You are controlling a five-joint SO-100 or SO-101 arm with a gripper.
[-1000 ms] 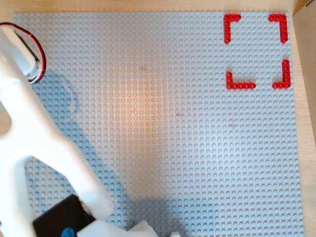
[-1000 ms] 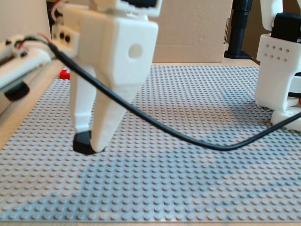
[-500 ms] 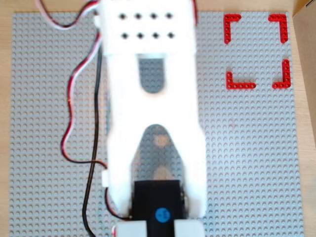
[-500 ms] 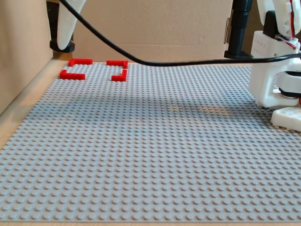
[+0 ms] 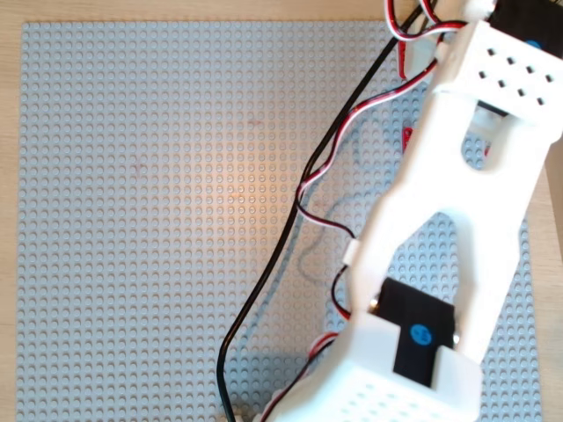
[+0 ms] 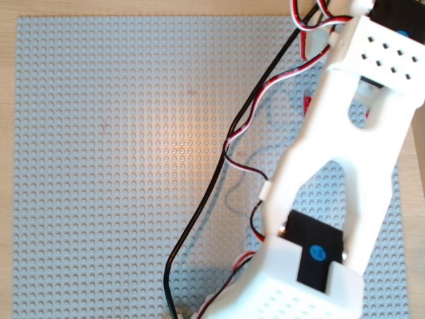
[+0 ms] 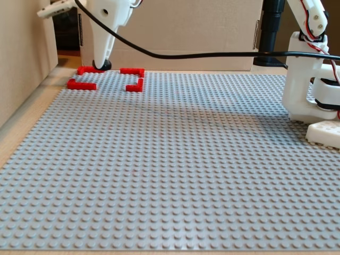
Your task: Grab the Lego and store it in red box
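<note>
In the fixed view my gripper [image 7: 101, 62] points straight down at the far left, its white fingers closed on the Lego [image 7: 102, 66], a small black piece at their tips. The Lego hangs just over the back-left corner of the red box [image 7: 133, 71], a square of red corner pieces on the grey baseplate [image 7: 186, 159]. I cannot tell whether the Lego touches that corner. In both overhead views the white arm [image 5: 457, 202] [image 6: 345, 153] hides the gripper and the Lego. Only slivers of the red box [image 5: 409, 139] [image 6: 309, 105] show beside the arm.
The arm's white base [image 7: 311, 79] stands at the right edge of the plate, with a black post [image 7: 271, 32] behind it. A black cable [image 7: 212, 54] spans the scene above the studs. Cardboard walls [image 7: 202, 32] close off the back and left.
One second ago the gripper held the Lego low at the plate's near left. It then rose to the far left, and has now moved right and down over the red box.
</note>
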